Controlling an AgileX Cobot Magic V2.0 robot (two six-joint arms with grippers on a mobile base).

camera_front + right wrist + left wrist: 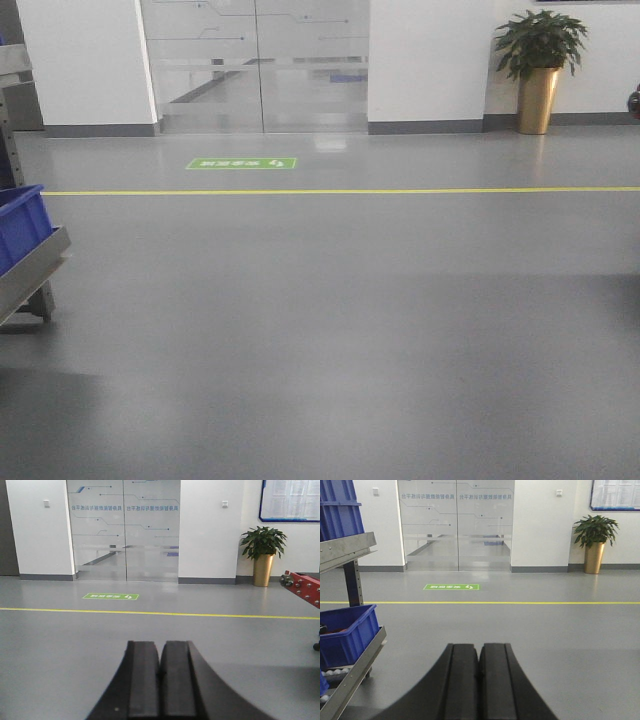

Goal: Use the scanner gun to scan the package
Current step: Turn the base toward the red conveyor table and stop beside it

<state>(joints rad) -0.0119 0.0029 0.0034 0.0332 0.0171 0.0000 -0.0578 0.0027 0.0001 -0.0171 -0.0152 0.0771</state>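
Observation:
The package and the scanner gun are out of view in every frame. My left gripper [479, 647] fills the bottom of the left wrist view, its two black fingers pressed together with nothing between them, pointing out over bare grey floor. My right gripper [160, 645] looks the same in the right wrist view: shut, empty, held level above the floor. Neither arm shows in the front view.
A metal rack [350, 547] with blue bins [347, 635] stands at the left. Frosted glass doors [255, 65] and a potted plant [538, 70] line the far wall. A yellow floor line [340, 191] crosses the room. A red roller frame [304, 586] juts in at right.

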